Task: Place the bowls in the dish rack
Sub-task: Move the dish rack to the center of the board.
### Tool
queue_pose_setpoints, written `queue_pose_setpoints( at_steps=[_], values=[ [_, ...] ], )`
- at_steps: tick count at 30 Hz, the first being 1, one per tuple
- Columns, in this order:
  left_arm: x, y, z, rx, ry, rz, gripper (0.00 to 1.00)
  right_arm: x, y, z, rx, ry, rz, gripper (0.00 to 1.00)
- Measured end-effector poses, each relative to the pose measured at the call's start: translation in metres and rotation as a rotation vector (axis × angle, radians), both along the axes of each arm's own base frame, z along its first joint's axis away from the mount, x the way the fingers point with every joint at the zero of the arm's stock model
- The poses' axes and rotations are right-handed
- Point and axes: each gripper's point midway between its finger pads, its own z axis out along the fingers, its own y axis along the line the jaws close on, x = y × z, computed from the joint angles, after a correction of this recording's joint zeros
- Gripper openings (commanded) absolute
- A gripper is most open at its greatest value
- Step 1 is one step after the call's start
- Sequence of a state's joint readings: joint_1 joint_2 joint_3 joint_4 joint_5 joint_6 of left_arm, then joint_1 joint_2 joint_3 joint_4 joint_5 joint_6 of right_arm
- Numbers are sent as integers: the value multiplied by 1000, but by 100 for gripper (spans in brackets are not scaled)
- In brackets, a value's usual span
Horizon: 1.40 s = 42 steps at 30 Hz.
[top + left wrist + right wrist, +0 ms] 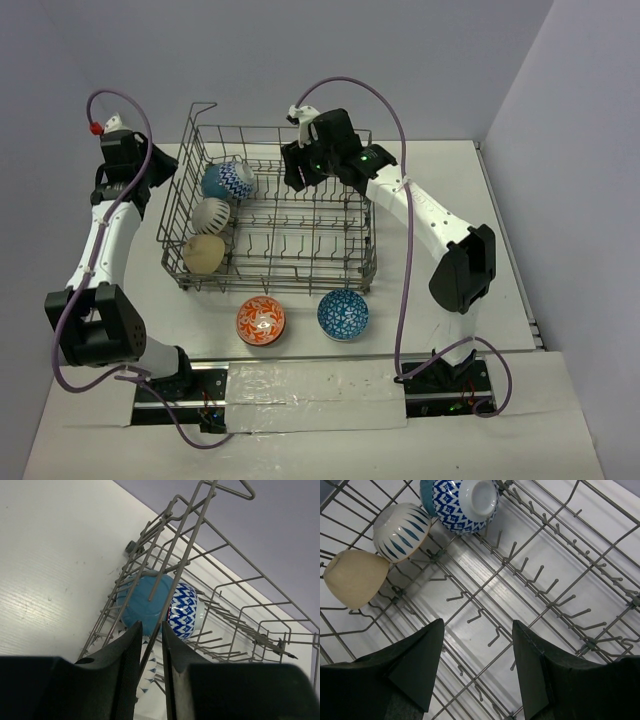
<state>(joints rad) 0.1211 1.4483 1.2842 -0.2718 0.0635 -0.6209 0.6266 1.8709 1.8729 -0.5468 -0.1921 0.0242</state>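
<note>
The large rectangular grey metal wire dish rack (300, 225) stands in the middle of the white table (440, 190), its raised wire handle (204, 106) at the far left corner. Four bowls sit on edge among the upright tines along its left wall. The round blue-and-white zigzag bowl (228, 181) is farthest back, against a plain teal one. The round white bowl with blue streaks (212, 214) is just in front of it, and the plain round cream bowl (204, 253) is nearest. The rest of the rack's floor shows only bare tines. On the table just in front of the rack's near wall lie two more bowls, mouths up and apart from each other: a round orange-red patterned bowl (261, 321) on the left and a round blue patterned bowl (343, 314) on the right. The left gripper (151, 625) is outside the rack's far left side, aimed at the zigzag bowl. Its fingers are only narrowly parted, and a rack wire shows in the slit between them without being pinched. The right gripper (477, 625) hangs over the far right part of the rack, pointing down at the tines. Its fingers are spread wide with nothing between them.
</note>
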Motion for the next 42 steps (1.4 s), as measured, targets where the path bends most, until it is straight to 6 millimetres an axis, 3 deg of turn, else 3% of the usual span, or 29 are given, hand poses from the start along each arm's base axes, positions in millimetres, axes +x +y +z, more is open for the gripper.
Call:
queue_pose_setpoints(
  at_steps=[10, 23, 31, 42],
  values=[
    [10, -9, -3, -13, 1, -66, 0, 3, 0, -5, -9, 4, -7, 64],
    [9, -15, -3, -5, 7, -80, 0, 52, 33, -38, -57, 25, 0, 64],
    [10, -28, -2, 6, 12, -106, 0, 47, 45, -32, -15, 28, 55, 62],
    [7, -63, -3, 21, 24, -168, 0, 36, 56, -46, 25, 85, 113, 62]
  ],
)
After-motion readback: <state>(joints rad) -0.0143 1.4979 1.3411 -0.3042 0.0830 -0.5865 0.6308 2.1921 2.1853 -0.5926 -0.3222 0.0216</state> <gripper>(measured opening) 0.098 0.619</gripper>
